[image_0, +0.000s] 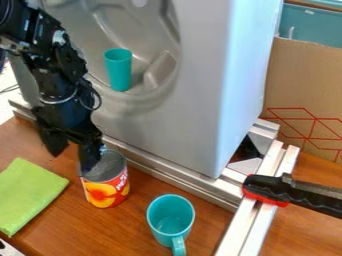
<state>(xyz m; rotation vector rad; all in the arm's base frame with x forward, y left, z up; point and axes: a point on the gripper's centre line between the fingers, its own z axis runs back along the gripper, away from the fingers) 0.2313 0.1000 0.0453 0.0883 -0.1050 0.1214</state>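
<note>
The black gripper (71, 162) points down with its two fingers well parted, and nothing can be seen held between them. The finger toward the right of the view overlaps the near-left part of the rim of the can (107, 189); whether it dips inside, touches the metal or only passes in front cannot be told. The other finger hangs off to the can's left, over the table (140, 232).

The can stands upright, its long axis vertical, its grey top facing up and its red and yellow label toward the camera. From the fingers taken together it lies toward the lower right of the view, right under the nearer finger and to one side of the gap rather than squarely within it. The rig's only arm comes in from the can's upper left.

Behind the can runs a metal rail (170, 179), close to its back side, and beyond that rises a grey moulded unit (195, 110). A teal tumbler (119, 72) stands upright in the unit's recess, above and behind the can. To the can's left, a gap apart, lies a flat green cloth (30, 192). In front and to its right stands a teal mug (162, 230), opening up, handle toward the camera, with wood showing between them. Farther right of the can, a black and red clamp (294, 192) rests across another rail (257, 220).
</note>
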